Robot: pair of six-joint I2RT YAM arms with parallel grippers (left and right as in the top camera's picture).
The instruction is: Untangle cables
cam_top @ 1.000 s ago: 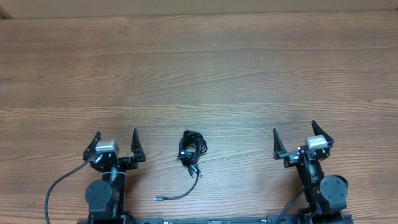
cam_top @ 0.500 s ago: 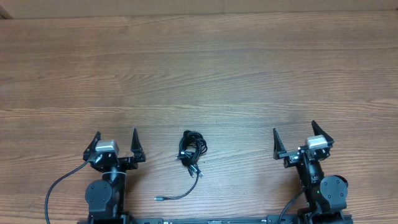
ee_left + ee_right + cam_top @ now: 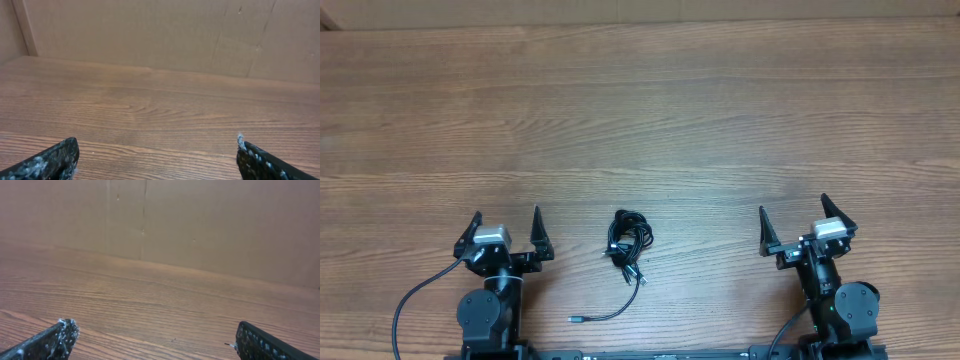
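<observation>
The thin black cables [image 3: 630, 240] lie in a small knotted bundle on the brown wooden tabletop [image 3: 640, 110], near its front edge. One loose cord runs out of the bundle and ends in a small plug [image 3: 574, 319]. The black left claw [image 3: 506, 213] sits near the bundle's left side, fingers spread wide, holding nothing. The black right claw [image 3: 792, 205] sits farther off on the right, also spread wide.
</observation>
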